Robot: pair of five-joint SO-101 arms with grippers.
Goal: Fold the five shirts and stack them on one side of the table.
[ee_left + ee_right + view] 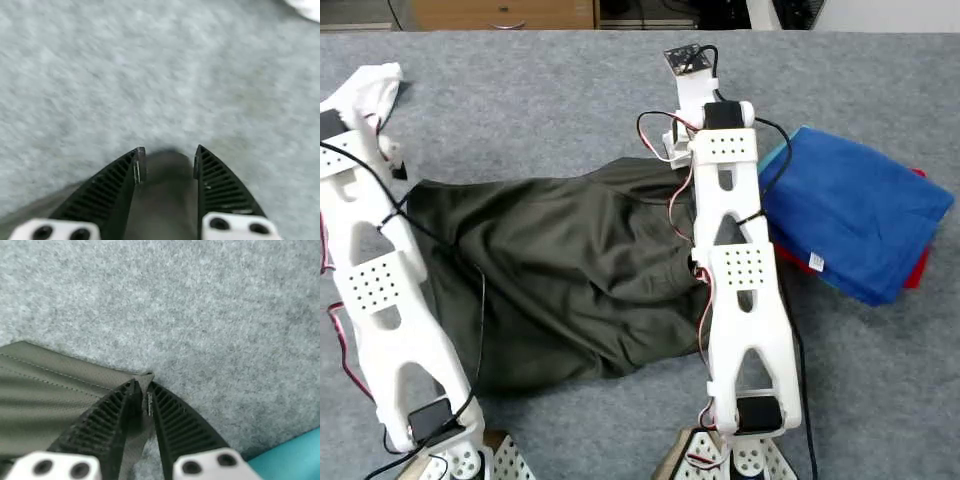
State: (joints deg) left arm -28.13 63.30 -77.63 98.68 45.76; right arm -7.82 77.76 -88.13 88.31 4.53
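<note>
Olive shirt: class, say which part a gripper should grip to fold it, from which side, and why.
Probably a far corner of the olive shirt, at its hem, pinched from above. It lies spread and limp on the table, so only a thin edge can be pinched. The right gripper is shut on such a corner.

wooden drawer unit [505, 14] | far background | top-left of high view

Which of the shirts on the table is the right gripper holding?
The olive shirt, spread open in the middle; the right gripper pinches its edge. The blue shirt lies folded to one side, and the white shirt lies bunched at a far corner.
</note>
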